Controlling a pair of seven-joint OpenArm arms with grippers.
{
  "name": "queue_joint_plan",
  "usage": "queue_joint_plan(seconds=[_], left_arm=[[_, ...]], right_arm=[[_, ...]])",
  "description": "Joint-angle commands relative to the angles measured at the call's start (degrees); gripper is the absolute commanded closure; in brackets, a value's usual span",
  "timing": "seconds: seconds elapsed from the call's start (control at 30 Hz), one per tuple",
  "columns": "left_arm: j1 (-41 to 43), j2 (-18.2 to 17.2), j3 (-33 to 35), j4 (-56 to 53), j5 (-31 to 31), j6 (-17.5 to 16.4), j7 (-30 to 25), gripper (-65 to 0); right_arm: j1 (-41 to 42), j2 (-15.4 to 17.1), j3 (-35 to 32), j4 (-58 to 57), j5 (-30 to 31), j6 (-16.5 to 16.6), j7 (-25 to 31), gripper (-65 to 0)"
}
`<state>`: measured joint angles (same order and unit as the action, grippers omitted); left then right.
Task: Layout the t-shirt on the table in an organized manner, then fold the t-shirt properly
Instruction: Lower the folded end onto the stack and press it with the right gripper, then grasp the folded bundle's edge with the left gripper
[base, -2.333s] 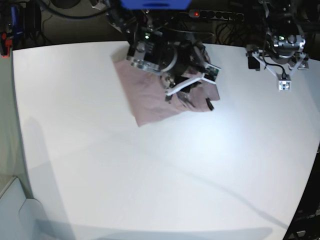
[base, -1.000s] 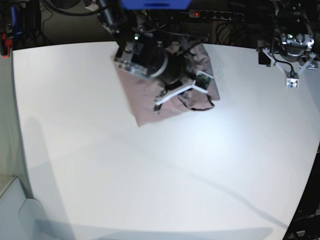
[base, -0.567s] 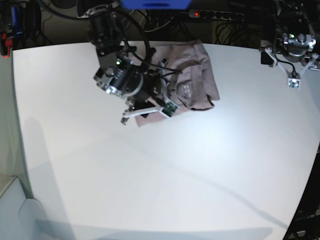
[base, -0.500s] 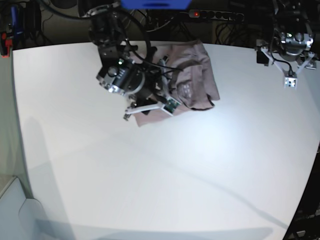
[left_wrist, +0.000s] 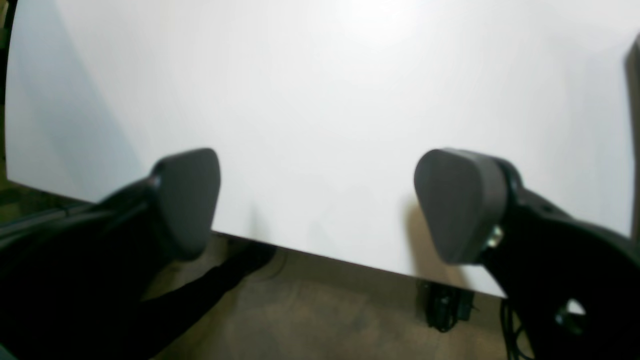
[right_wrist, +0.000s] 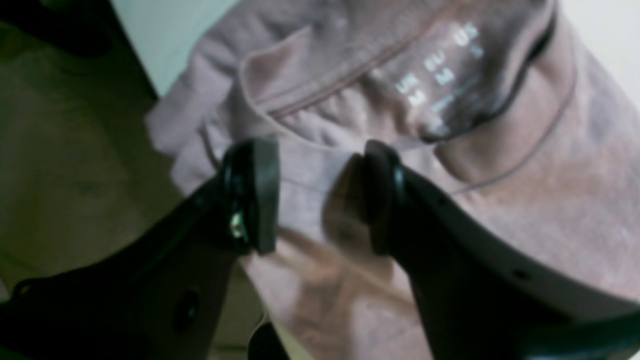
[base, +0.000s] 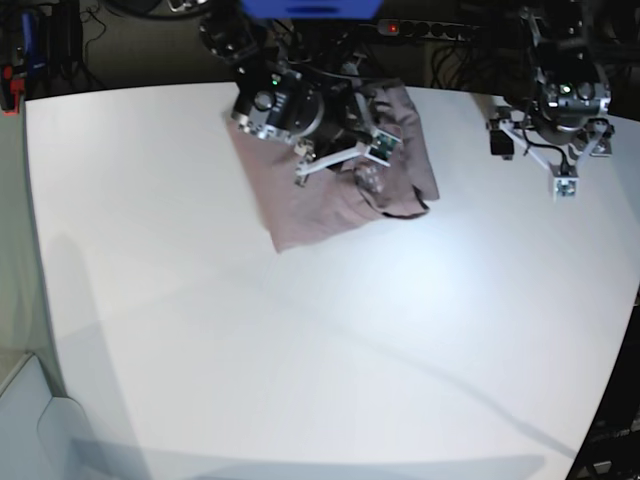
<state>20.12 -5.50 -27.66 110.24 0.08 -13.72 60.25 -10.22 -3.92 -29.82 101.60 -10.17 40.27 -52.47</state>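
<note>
Left wrist view: the left gripper (left_wrist: 320, 205) gapes wide, empty, over the matte white table (left_wrist: 320, 90).

Right wrist view: the right gripper (right_wrist: 315, 195), jaws parted, hovers above the dusty mauve-pink cotton t-shirt (right_wrist: 500, 200).

Base view: that gripper has returned over the shirt at the table's far edge.

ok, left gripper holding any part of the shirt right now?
No. In the left wrist view the left gripper stands wide open over the bare table, with no cloth between its fingers.
</note>
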Motion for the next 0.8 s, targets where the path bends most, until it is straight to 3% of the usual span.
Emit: queue_joint_plan(seconds=[0.0, 0.3, 0.6, 0.77], left_arm=[[0.06, -0.35, -0.25, 1.19, -0.03, 0.31, -0.25, -63.3], [0.06, -0.09, -0.34, 1.46, -0.12, 0.31, 0.19, -63.3], [-0.03, 0.09, -0.34, 2.69, -0.30, 0.31, -0.51, -63.4], [-0.21, 0.09, -0.34, 2.95, -8.12, 0.31, -0.16, -63.4]], right_arm=[[0.06, 0.27, -0.20, 0.95, 0.72, -0.27, 0.91, -28.5], [-0.55, 1.51, -0.11, -5.47, 0.64, -0.27, 0.91, -28.6], [-3.89, 1.51, 0.07, 12.55, 0.64, -0.27, 0.47, -28.8], [-3.36, 2.21, 2.53, 13.69, 0.55, -0.27, 0.64, -28.8]])
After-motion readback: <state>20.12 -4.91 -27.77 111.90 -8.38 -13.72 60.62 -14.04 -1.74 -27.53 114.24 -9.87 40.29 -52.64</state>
